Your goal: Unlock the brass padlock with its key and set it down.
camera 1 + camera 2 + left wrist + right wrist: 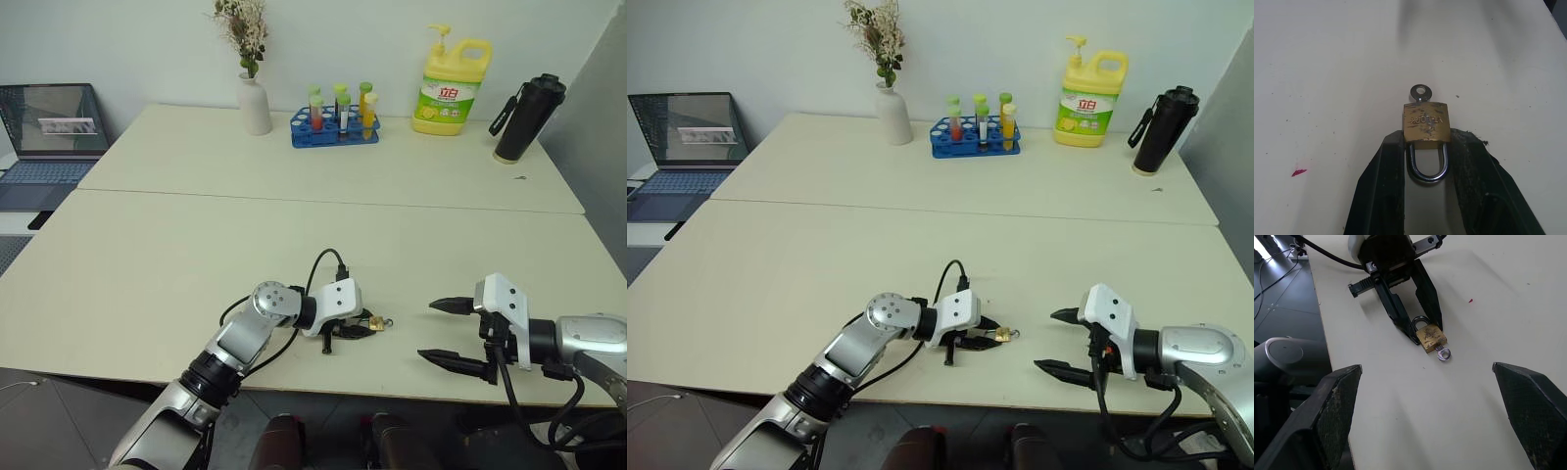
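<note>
The brass padlock [1426, 125] lies flat on the cream table [147, 284] near its front edge, silvery shackle pointing back between my left fingers. The key [1421, 92] sticks out of the body's far end, its round bow resting on the table. My left gripper [364, 326] is shut on the padlock, its black fingertips [1439, 322] pressed against the shackle end of the body on both sides. My right gripper [427, 331] hovers open a short way to the right, fingers wide apart and pointed at the padlock [1431, 338], touching nothing.
Along the table's far side stand a white vase [255, 103], a blue rack of tubes [333, 125], a yellow detergent bottle [449, 86] and a black flask [527, 119]. A laptop [51, 137] sits off to the far left. The padlock is close to the table's front edge.
</note>
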You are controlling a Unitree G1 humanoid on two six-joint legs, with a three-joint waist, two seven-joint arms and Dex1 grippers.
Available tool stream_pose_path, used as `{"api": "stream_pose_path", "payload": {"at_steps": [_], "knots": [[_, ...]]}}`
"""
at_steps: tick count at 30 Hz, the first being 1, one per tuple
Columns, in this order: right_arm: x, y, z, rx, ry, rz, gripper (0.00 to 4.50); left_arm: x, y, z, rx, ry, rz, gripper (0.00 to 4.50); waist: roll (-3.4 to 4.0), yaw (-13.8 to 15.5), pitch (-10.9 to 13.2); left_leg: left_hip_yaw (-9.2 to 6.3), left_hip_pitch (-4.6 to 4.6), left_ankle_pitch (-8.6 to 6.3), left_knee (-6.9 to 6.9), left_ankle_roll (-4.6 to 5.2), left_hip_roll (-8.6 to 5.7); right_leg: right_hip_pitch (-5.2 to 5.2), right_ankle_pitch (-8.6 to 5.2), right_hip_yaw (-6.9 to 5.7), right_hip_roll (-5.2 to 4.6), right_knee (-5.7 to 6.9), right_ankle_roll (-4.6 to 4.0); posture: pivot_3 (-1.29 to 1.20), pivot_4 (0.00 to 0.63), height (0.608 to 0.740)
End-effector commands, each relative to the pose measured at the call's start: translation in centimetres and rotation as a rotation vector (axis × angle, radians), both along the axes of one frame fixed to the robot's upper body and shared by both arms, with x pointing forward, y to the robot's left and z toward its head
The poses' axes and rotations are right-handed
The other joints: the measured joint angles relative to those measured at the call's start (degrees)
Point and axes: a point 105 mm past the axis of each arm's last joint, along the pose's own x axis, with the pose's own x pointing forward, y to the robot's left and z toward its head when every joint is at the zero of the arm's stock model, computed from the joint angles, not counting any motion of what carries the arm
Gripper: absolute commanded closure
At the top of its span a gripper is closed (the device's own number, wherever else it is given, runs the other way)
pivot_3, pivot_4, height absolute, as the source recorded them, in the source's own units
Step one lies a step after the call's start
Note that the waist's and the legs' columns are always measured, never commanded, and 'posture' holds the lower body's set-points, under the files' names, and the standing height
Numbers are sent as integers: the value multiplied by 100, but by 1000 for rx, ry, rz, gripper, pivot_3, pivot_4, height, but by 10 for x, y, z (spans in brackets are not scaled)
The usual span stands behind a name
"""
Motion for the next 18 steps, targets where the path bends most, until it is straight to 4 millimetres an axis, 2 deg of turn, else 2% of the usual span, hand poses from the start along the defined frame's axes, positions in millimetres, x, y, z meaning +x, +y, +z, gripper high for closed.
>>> {"api": "stream_pose_path", "payload": {"at_steps": [1,7,14,18], "knots": [[-1,5,9,3,-45,26,0,3,4,-10,33,0,42,3541,0,0,0,0,0,0,0,0,0,0,0,0,0,0,0,0,150,740],[3,7,10,18,-70,24,0,2,13,6,-29,-93,6,3541,0,-9,1,0,-1,0,-2,0,3,-3,0,0,0,0,0,0,150,740],[14,9,19,67,-162,12,0,9,39,45,-136,-392,8,3541,0,-23,2,-8,-3,0,-7,0,8,-9,-2,-7,12,0,-4,0,150,740],[21,10,20,78,-217,15,0,1,50,61,-168,-514,-26,3541,0,-11,2,-4,-6,0,-7,0,11,-9,-2,-3,4,-3,-4,0,150,740]]}}
